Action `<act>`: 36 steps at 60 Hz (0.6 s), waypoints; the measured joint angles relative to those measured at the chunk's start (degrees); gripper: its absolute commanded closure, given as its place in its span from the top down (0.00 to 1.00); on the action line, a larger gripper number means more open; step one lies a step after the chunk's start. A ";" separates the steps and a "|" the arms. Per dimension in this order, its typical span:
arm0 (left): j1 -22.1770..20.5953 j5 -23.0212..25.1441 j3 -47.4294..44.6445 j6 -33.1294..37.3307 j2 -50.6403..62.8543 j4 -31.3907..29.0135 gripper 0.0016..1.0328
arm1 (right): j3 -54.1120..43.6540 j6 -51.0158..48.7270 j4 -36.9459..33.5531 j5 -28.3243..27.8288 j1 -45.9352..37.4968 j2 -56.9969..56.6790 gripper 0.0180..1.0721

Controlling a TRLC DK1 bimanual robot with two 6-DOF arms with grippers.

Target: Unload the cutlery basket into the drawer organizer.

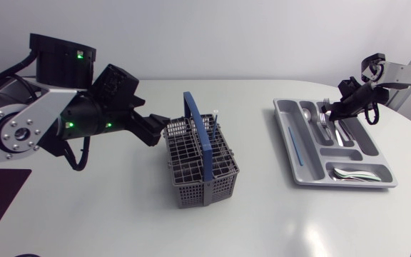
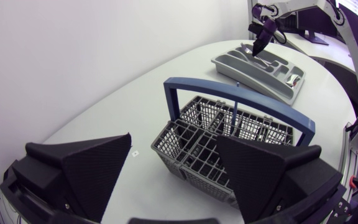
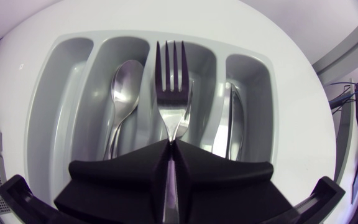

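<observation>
The white table (image 1: 262, 221) carries two things: a grey wire basket (image 1: 198, 168) near its middle and a grey organizer (image 1: 344, 185) toward its right edge, well apart from each other.

The left arm (image 1: 41, 121) comes in from the table's left edge. Its gripper (image 2: 174, 149) is released, fingers spread wide, just beside the basket's left rim; I cannot tell whether it touches. The basket's upright blue handle (image 1: 198, 128) arches across the basket, right ahead of the open fingers and between them and the far half. A thin blue stick (image 1: 216, 114) pokes up from the far side of the basket, beyond the handle.

The right arm (image 1: 405, 71) comes in from the right edge and hangs over the far end of the organizer. Its gripper (image 3: 169, 149) is clenched on the handle of a fork (image 3: 171, 74), tines pointing away from it, over a middle long compartment. Whether the fork rests on the bottom is unclear.

A spoon (image 3: 124, 87) lies in the long compartment on one side of the fork and a knife (image 3: 236, 124) in the one on the other side. More spoons (image 1: 355, 173) lie in the crosswise compartment at the organizer's near end, and a thin blue strip (image 1: 295, 143) lies in the narrow compartment on its left.
</observation>
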 measured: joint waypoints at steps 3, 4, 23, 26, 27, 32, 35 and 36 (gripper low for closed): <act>0.00 0.00 -0.26 -0.02 -0.26 0.00 0.92 | 0.52 0.09 0.02 0.44 0.13 0.31 0.38; 0.00 0.00 -0.37 0.00 -0.35 0.00 0.92 | 0.57 0.09 0.04 0.66 0.20 0.33 0.43; 2.78 0.31 -2.27 0.02 -0.72 -0.02 0.92 | -14.01 0.28 8.85 -0.37 1.77 -12.59 0.73; 3.85 0.90 -2.75 0.07 -0.70 0.00 0.92 | -18.18 0.28 10.12 -1.46 3.13 -17.40 0.73; 4.13 1.07 -2.82 0.07 -0.70 -0.02 0.92 | -19.93 0.28 10.58 -2.03 3.85 -19.45 0.73; 5.42 1.33 -3.10 0.20 -0.22 0.00 0.92 | -26.58 0.28 11.89 -4.26 8.20 -28.15 0.73; 6.12 1.51 -3.08 0.22 0.81 0.24 0.92 | -30.01 0.28 12.17 -5.44 11.45 -32.68 0.73; 6.27 1.51 -3.08 0.22 1.18 0.24 0.92 | -30.73 0.28 12.28 -5.73 12.41 -33.75 0.73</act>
